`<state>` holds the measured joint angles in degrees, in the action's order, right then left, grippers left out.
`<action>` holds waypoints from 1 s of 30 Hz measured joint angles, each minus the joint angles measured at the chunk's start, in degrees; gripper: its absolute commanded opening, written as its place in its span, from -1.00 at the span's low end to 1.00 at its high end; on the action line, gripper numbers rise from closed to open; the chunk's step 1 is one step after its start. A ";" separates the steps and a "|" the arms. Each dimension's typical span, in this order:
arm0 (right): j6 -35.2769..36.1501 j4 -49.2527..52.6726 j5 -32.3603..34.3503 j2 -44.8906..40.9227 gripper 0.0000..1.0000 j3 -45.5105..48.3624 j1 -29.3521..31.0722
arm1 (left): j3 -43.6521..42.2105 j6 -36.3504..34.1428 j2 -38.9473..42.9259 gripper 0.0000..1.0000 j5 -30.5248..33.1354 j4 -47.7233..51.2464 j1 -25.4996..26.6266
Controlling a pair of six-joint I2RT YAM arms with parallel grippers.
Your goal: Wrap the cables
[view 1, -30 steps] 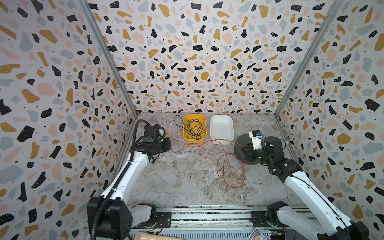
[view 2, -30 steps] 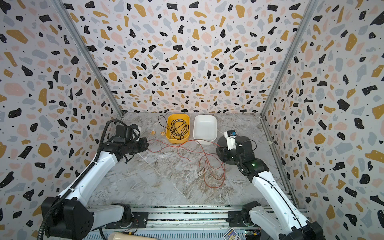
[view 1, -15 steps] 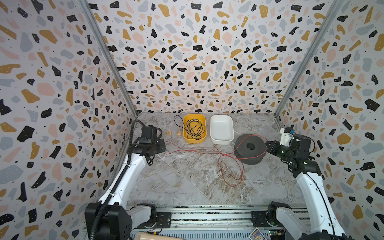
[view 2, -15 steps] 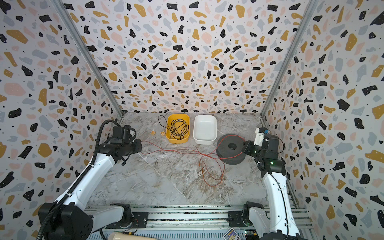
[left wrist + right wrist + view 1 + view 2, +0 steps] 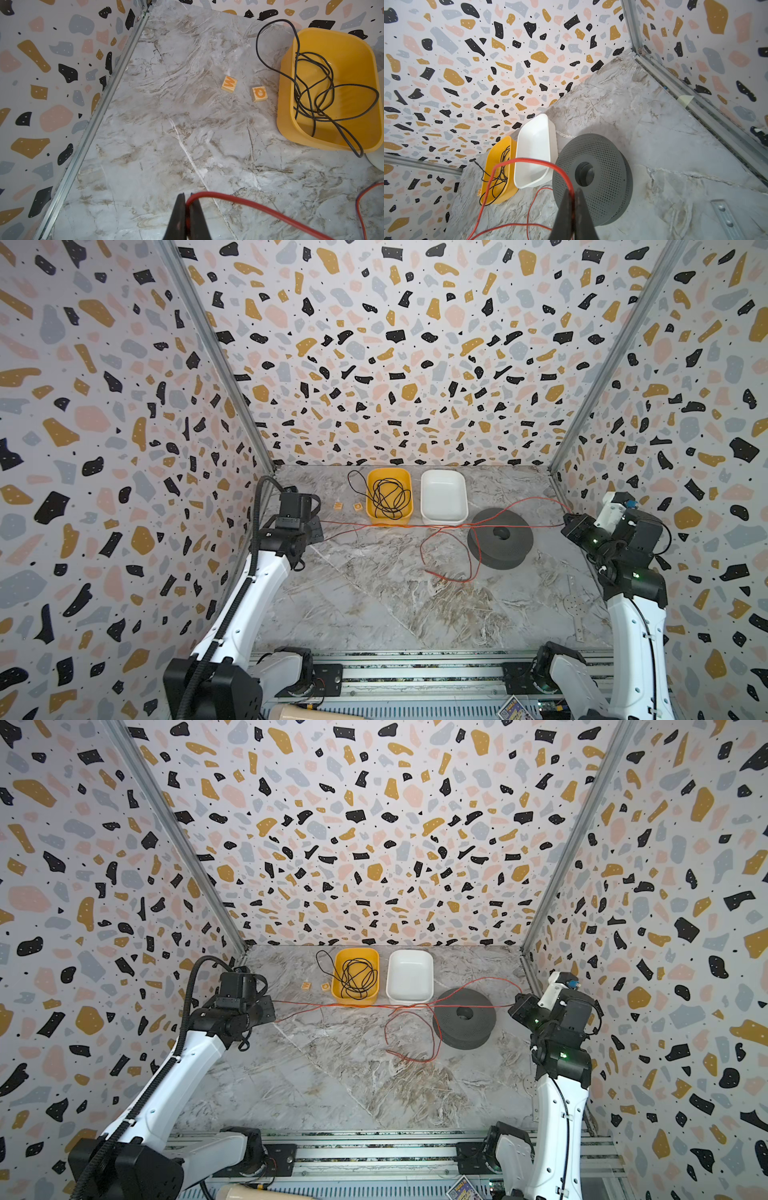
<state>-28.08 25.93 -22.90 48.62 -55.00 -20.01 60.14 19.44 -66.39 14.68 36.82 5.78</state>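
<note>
Scene: a marble-patterned table point(image 5: 374, 605) inside speckled walls, with one robot arm at each side.
Task's thing: a very long, thin red-orange wire point(image 5: 228, 196).
Where it lies: one stretch hangs nearly straight between the two arms, passing in front of the yellow tub point(image 5: 388, 472) and the white tub point(image 5: 442, 497) and over the grey perforated disc point(image 5: 515, 547). Slack loops lie on the table just beside the disc.
Left gripper point(image 5: 188, 200): fingers pressed together, pinching the wire, close to the left wall.
Right gripper point(image 5: 574, 192): fingers pressed together on the wire, close to the right wall.
Likely handling: light, limp and string-like. It should bend freely, hold no shape, and may slip through a loose pinch or tangle in its own loops.
Where to hold: probably along the straight stretch, away from the loops, with a firm pinch.
Not the task's: a black wire point(image 5: 386, 497) coiled in the yellow tub.
</note>
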 measured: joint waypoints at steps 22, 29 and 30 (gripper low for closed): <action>8.96 -8.04 -13.81 4.52 -1.00 3.04 31.61 | -7.65 1.70 5.90 0.71 -31.93 -2.49 -0.20; 8.96 -9.49 -11.02 7.23 -1.00 1.66 38.99 | -15.76 16.24 8.52 0.76 -47.89 -17.20 4.87; 8.87 -9.75 -10.29 7.67 -1.00 1.36 40.02 | -16.06 18.10 8.52 0.76 -48.83 -18.99 5.86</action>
<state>-19.20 16.19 -33.19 56.29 -53.65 20.01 44.07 37.54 -57.87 -34.15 17.82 11.64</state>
